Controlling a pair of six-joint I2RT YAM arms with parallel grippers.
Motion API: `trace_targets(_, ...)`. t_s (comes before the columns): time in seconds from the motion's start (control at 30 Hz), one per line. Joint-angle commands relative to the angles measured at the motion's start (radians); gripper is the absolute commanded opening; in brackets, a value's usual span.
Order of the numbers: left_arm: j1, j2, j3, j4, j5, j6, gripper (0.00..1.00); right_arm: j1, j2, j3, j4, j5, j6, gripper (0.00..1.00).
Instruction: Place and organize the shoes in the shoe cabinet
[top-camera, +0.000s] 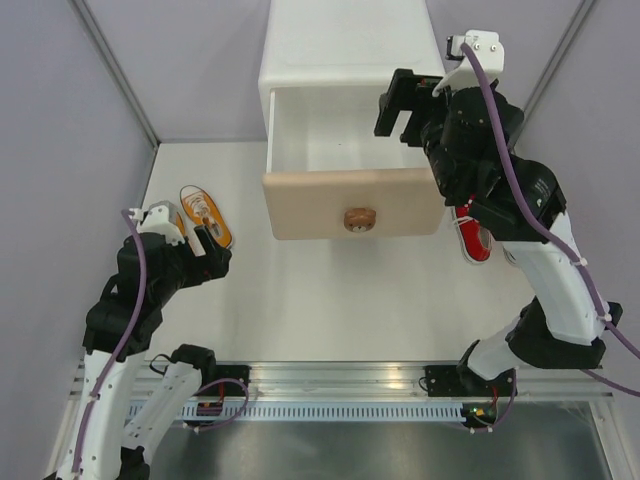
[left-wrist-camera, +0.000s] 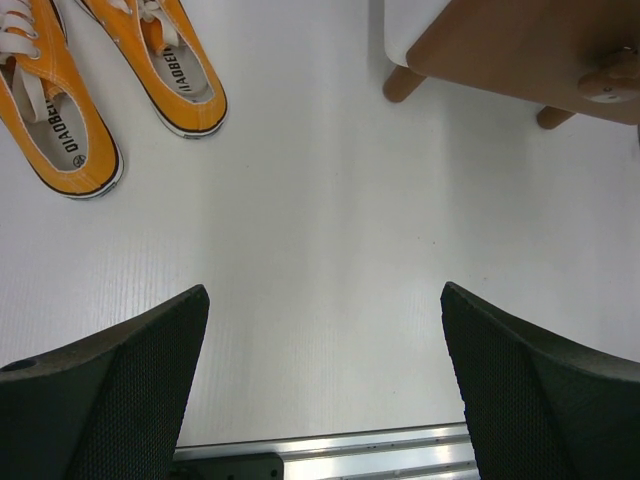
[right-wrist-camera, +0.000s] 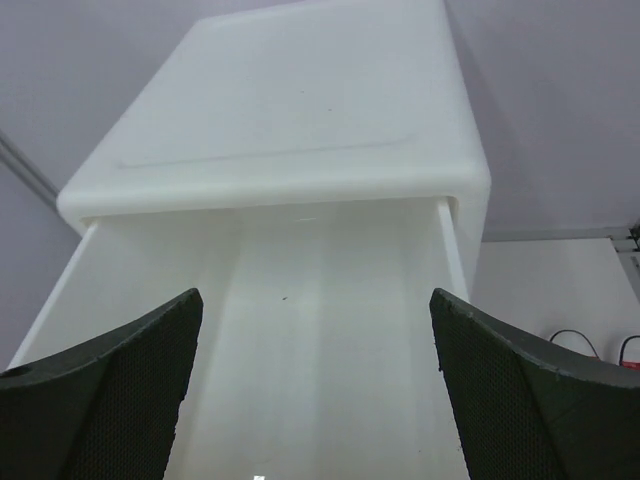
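Left gripper (left-wrist-camera: 323, 320) released and empty over the surface (left-wrist-camera: 320, 200), orange shoes (left-wrist-camera: 60, 130) just beyond with insoles printed roughly "OIAOBEI", red shoe (top-camera: 470, 235) right of the shoe cabinet (top-camera: 345, 50), right gripper (right-wrist-camera: 313, 330) released above its pulled-out beige-fronted drawer (top-camera: 350, 150).

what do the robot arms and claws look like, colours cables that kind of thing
The left arm and right arm have white links with black joints. A purple cable runs along each one. The left claw and right claw are black, each with two broad fingers whose inner faces have a fine mesh texture.
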Motion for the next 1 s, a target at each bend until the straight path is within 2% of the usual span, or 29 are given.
trace_targets(0.0, -0.002, 0.030, 0.020, 0.004, 0.029, -0.033, 1.00, -0.160, -0.010, 0.031, -0.008, -0.194, 0.031, 0.98)
trace_targets(0.13, -0.002, 0.064, 0.014, 0.007, 0.012, -0.040, 1.00, -0.417, -0.032, -0.026, -0.031, -0.366, 0.086, 0.98)
trace_targets(0.33, -0.002, 0.115, 0.007, 0.021, 0.000, -0.043, 1.00, -0.669, -0.114, -0.180, -0.025, -0.567, 0.147, 0.98)
trace_targets(0.5, -0.002, 0.167, 0.003, 0.044, -0.061, -0.041, 1.00, -0.742, -0.228, -0.365, -0.003, -0.572, 0.169, 0.98)
trace_targets(0.7, 0.032, 0.219, -0.026, 0.099, -0.161, -0.035, 1.00, -0.786, -0.288, -0.431, -0.055, -0.564, 0.151, 0.98)
trace_targets(0.8, 0.097, 0.257, -0.056, 0.163, -0.175, -0.024, 1.00, -0.791, -0.335, -0.499, -0.049, -0.543, 0.151, 0.98)
trace_targets(0.97, 0.323, 0.349, -0.092, 0.270, -0.135, -0.007, 0.98, -0.791, -0.424, -0.644, -0.003, -0.552, 0.169, 0.98)
